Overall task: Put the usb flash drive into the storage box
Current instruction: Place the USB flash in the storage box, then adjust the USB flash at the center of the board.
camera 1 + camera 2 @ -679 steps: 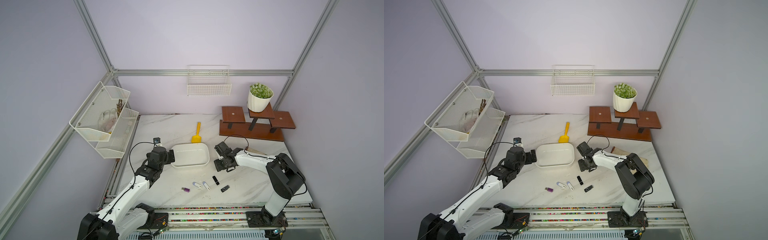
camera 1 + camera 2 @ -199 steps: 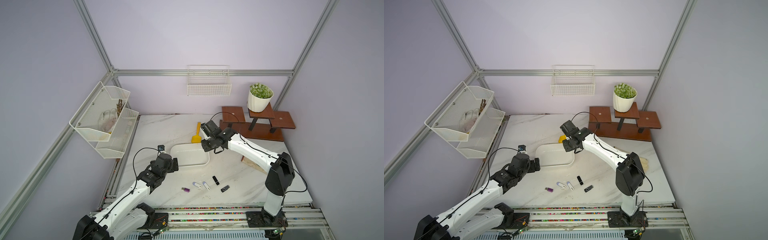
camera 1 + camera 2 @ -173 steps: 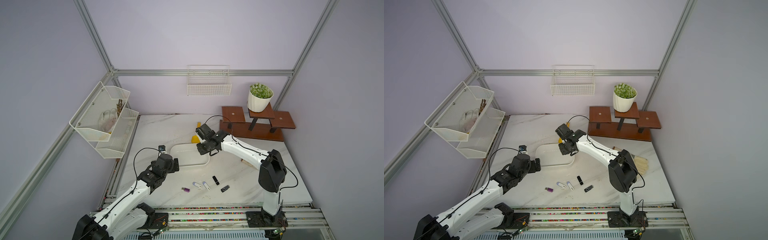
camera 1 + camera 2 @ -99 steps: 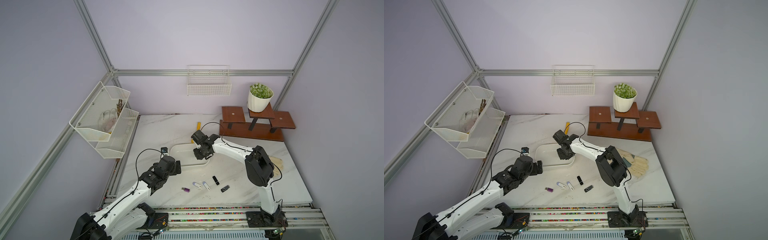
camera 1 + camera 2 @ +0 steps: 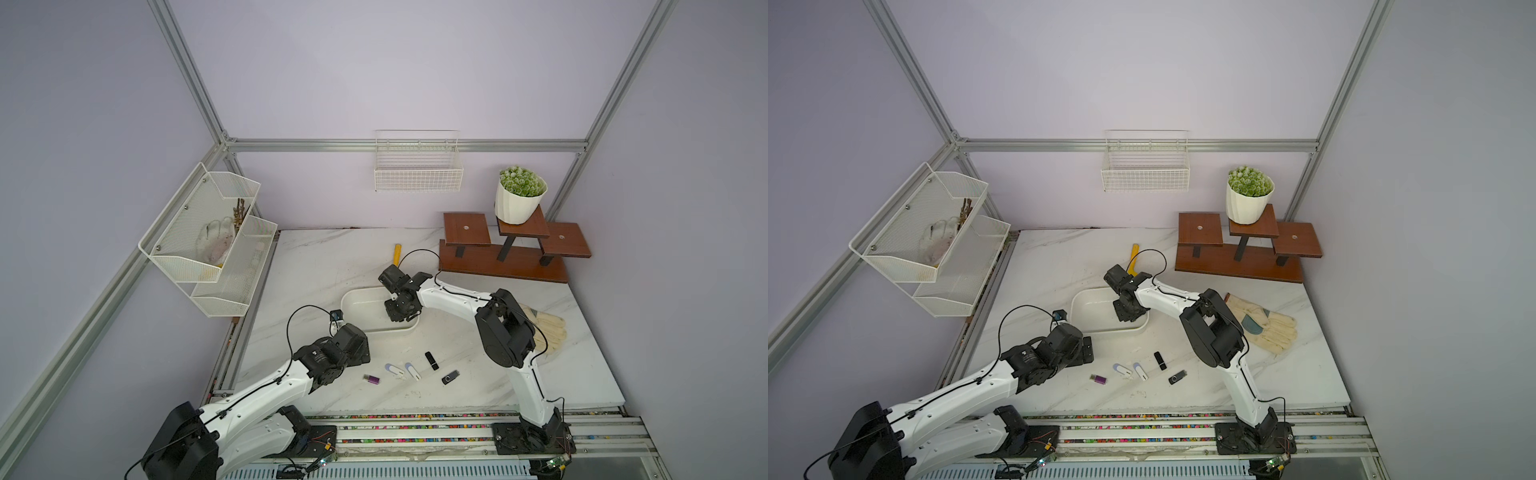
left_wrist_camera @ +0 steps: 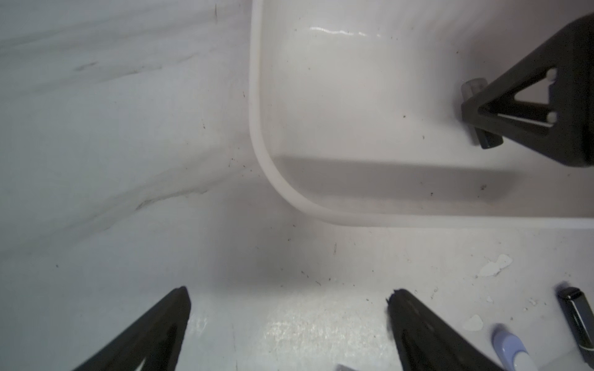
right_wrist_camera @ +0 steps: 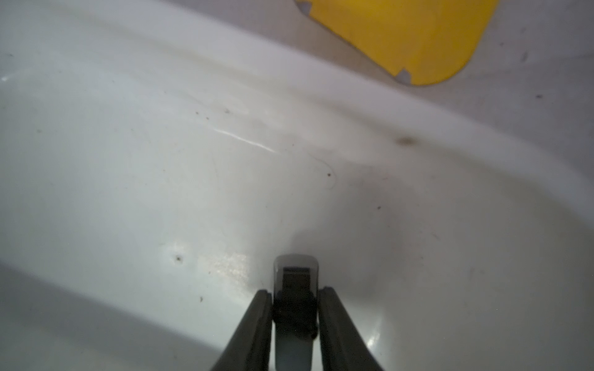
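**I am holding the flash drive down inside the box**

I am looking along the right wrist view, where the right end effector [image 7: 294, 292] is grasping the flash drive [image 7: 295, 269]. The two jaws are pressing on its dark body from either side, and its grey end is sticking out past the tips. The drive is hanging low over the white floor of the box [image 5: 359, 309], toward the box's right end and inside the walls. I cannot tell whether it is touching the floor. The left end effector [image 6: 289, 290] is gaping wide with nothing in it, hovering over the counter [image 5: 324, 257] just off the near left corner of the box.

I am judging this to be the letting-go step, and that is where I am expecting trouble. If the drive is clinging to one pad as the jaws part, it may be carried back out when I raise the arm. If it is sitting above the floor, it may bounce, though the walls should be keeping it in. The right end effector is working close to the box's right wall. A slanted exit risks hooking the rim and dragging the light box toward the loose drives [image 5: 412, 371] lying on the near side. The left arm is crowding that near left corner, so I am watching for a bump there.
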Action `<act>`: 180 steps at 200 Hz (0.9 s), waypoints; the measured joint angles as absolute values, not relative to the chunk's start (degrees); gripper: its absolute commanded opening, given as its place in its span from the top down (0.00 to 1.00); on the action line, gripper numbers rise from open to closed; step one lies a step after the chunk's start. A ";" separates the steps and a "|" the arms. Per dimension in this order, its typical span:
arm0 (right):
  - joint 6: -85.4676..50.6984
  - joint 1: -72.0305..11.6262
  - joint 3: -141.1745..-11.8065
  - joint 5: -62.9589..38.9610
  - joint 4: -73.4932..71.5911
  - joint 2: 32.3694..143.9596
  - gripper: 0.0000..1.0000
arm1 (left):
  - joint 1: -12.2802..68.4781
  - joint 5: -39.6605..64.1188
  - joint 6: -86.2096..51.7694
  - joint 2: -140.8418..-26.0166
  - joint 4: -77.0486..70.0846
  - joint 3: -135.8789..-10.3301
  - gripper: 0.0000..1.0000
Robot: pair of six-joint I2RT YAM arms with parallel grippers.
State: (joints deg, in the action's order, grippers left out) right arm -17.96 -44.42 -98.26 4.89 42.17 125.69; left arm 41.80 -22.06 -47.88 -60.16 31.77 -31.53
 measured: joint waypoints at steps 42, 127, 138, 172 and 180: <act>-18.00 -44.42 -98.35 5.41 41.52 125.69 0.53 | 45.65 -21.85 -53.10 -62.54 33.34 -32.25 0.00; -18.70 -44.42 -94.43 9.82 39.59 110.10 0.64 | 53.82 -20.45 -65.41 -63.92 38.79 -33.61 0.01; -18.68 -44.42 -93.86 10.50 39.42 107.22 0.65 | 55.05 -19.92 -66.87 -65.47 38.87 -33.89 0.07; -18.72 -44.42 -90.48 12.14 39.20 101.10 0.67 | 58.50 -18.50 -70.11 -68.62 40.01 -34.85 0.46; -18.76 -44.42 -89.58 12.69 39.31 100.62 0.68 | 59.37 -18.44 -70.91 -68.64 40.53 -35.09 0.57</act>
State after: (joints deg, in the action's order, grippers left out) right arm -18.76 -44.42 -89.58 12.69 39.31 100.62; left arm 59.37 -18.44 -70.91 -68.64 40.53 -35.09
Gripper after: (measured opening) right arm 0.333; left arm 0.593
